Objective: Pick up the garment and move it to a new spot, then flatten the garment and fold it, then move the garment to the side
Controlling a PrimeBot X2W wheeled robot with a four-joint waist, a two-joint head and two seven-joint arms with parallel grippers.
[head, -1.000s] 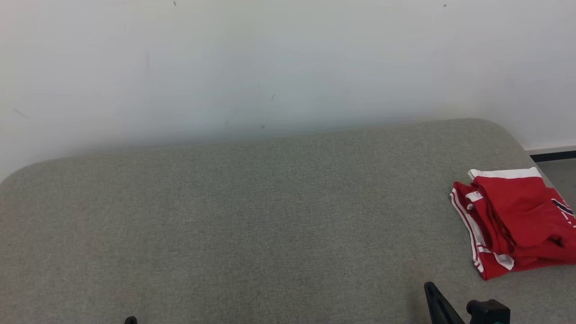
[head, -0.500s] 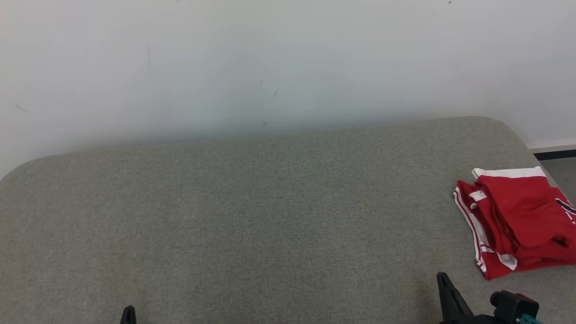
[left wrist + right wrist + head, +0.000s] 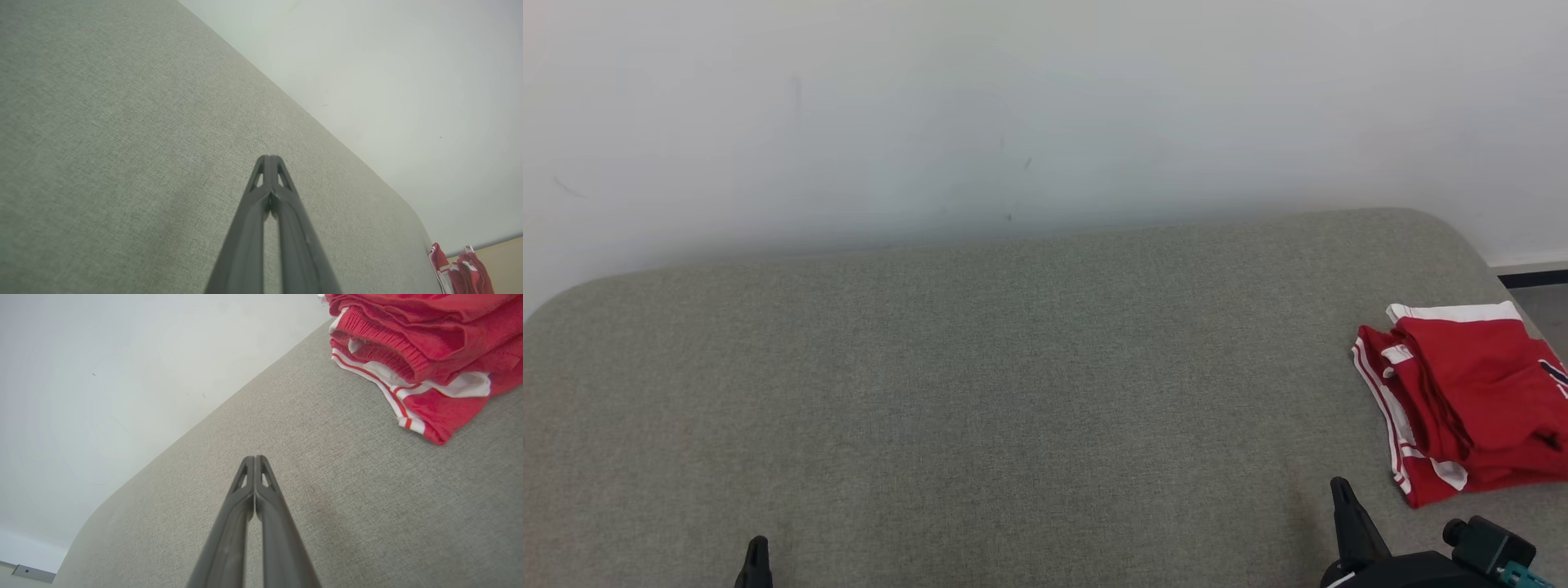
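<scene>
1. Two grippers are in the head view, both clenched on nothing: the left gripper (image 3: 757, 554) at the lower left and the right gripper (image 3: 1338, 488) at the lower right. Each wrist view shows its own fingers pressed together at the tips, with no cloth between them.
2. The garment (image 3: 1462, 392), red with white trim, lies folded in a layered bundle on the cushion (image 3: 1013, 367). It sits at the right edge of the head view, partly cut off by the frame.
3. The garment also fills the upper right of the right wrist view and shows at the lower right corner of the left wrist view.
4. The right gripper is near the bundle's lower-left corner but clear of it. The left gripper is well apart.
5. Over the last second the whole head view has shifted. Marks on the wall (image 3: 1013, 98) and the garment have drifted together, up and to the right, so the camera moved and the garment did not.
6. Both gripper tips now reach further up the frame than that drift accounts for, and more of the right gripper's body shows.
7. Judgement: the garment is folded, set aside and released, so the task looks complete or nearly so. The fold is loose, not crisp.
</scene>
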